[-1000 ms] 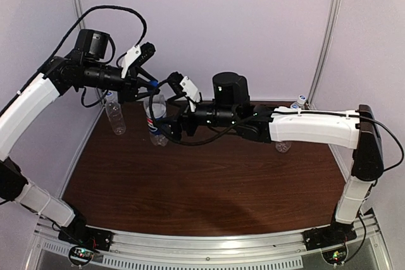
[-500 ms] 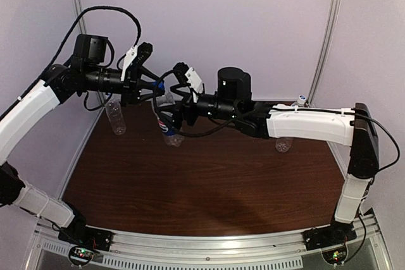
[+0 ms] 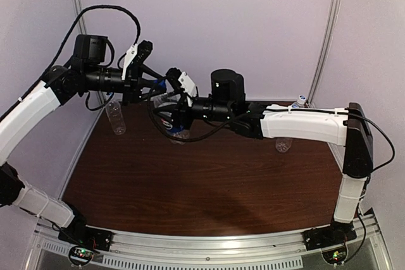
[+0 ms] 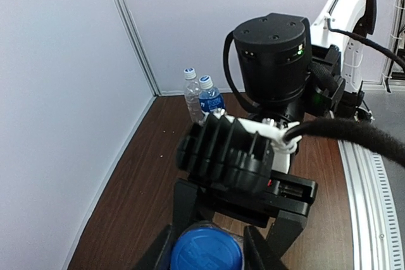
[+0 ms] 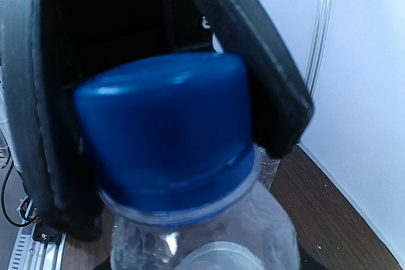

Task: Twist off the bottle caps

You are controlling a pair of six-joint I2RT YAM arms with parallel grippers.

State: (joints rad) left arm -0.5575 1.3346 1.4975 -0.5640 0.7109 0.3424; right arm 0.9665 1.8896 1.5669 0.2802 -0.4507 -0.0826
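Observation:
A clear bottle [image 3: 169, 122] with a blue Pepsi-style label hangs tilted above the back left of the table. Its dark blue cap [image 4: 205, 254] sits on the neck, and my left gripper [image 3: 158, 86] is shut on it, one black finger [image 5: 266, 74] on each side. From the opposite side my right gripper [image 3: 169, 107] reaches in, and its fingers [image 4: 187, 210] close on the clear bottle body [image 5: 209, 232] just below the cap [image 5: 168, 128]. The right gripper's own fingertips are mostly hidden in the right wrist view.
A clear bottle [image 3: 116, 118] stands by the left wall. Two capped bottles [image 4: 192, 92] [image 4: 210, 98] stand in the far right corner, one visible from above [image 3: 300, 100]. One of these two shows under the right forearm. The side walls are close.
My right gripper has gone from wide open to closed around the bottle and shifted left. The bottle has moved right and tilted. My left gripper has stayed shut on the cap.

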